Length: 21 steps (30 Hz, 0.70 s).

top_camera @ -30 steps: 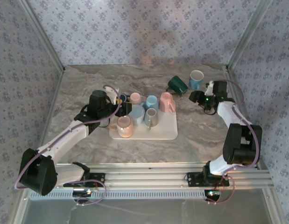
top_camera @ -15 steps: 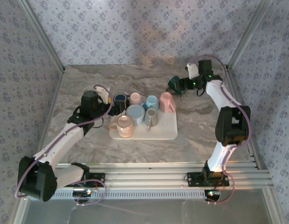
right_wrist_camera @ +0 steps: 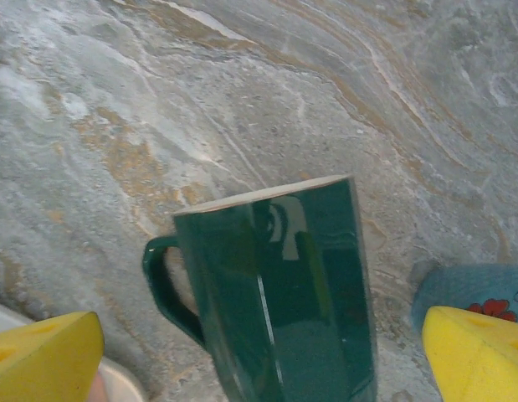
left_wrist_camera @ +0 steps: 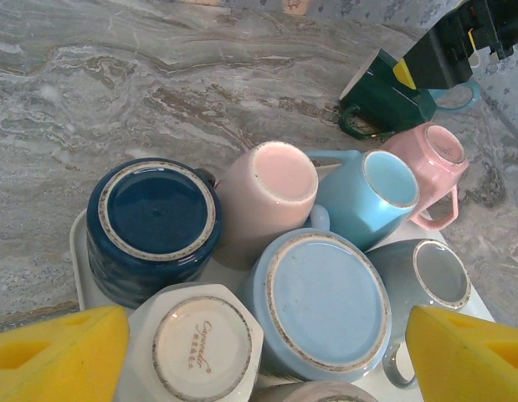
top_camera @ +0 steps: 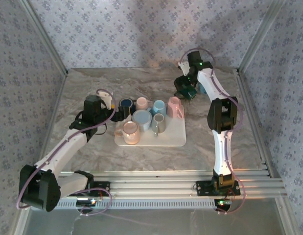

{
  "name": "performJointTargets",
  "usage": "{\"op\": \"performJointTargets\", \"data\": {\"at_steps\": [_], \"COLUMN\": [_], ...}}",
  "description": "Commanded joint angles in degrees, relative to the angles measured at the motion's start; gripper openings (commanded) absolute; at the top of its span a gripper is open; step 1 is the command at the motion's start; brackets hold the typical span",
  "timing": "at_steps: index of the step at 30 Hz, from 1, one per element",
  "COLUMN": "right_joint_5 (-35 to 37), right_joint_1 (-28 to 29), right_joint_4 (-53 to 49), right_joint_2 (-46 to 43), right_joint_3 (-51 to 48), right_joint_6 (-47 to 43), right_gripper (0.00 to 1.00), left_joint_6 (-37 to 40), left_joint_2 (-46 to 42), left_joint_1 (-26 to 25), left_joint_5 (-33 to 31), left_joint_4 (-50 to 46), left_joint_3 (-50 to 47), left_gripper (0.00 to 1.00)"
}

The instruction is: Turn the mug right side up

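Grey marbled tabletop (top_camera: pixel 87 88) fills the floor of a booth whose walls (top_camera: pixel 141 29) are papered in a small blue flower print. We see the dark green mug (right_wrist_camera: pixel 275 285) lying on its side on the bare stone, off the white tray (top_camera: pixel 172 138) and near its far right corner, with its pale rim pointing away from the wrist camera and its handle out to the left in that view. Our right gripper (right_wrist_camera: pixel 263 335) hangs over this mug with its yellow pads (right_wrist_camera: pixel 41 356) spread wide, one on either side, and a strip of table shows between each pad and the mug, so nothing is grasped. A blue mug (right_wrist_camera: pixel 469 289) stands just beside the green one. Our left gripper (left_wrist_camera: pixel 260 331) hovers above the near left part of the tray, its jaws likewise wide apart and empty. Below it the navy mug (left_wrist_camera: pixel 154 213), the white mug (left_wrist_camera: pixel 200 352) and the large pale blue mug (left_wrist_camera: pixel 325 306) all stand bottom up, packed closely together.
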Motion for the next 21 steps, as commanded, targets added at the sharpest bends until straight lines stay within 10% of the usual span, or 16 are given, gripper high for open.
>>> {"op": "performJointTargets", "data": {"at_steps": [1, 21], "right_joint_5": [3.0, 2.9], "right_joint_1": [0.4, 1.0], "right_joint_4": [-7.8, -14.3], "right_joint_2": [3.7, 17.5], "right_joint_3": [8.2, 23.0], "right_joint_6": [-1.4, -5.6], "right_gripper": [1.00, 1.00], "left_joint_6": [0.9, 1.9], "left_joint_2": [-0.6, -0.6], "left_joint_1": [0.5, 1.5], "left_joint_5": [1.2, 3.2], "left_joint_4": [-0.3, -3.8], "left_joint_3": [-0.5, 0.1], "left_gripper": [0.86, 0.86]}}
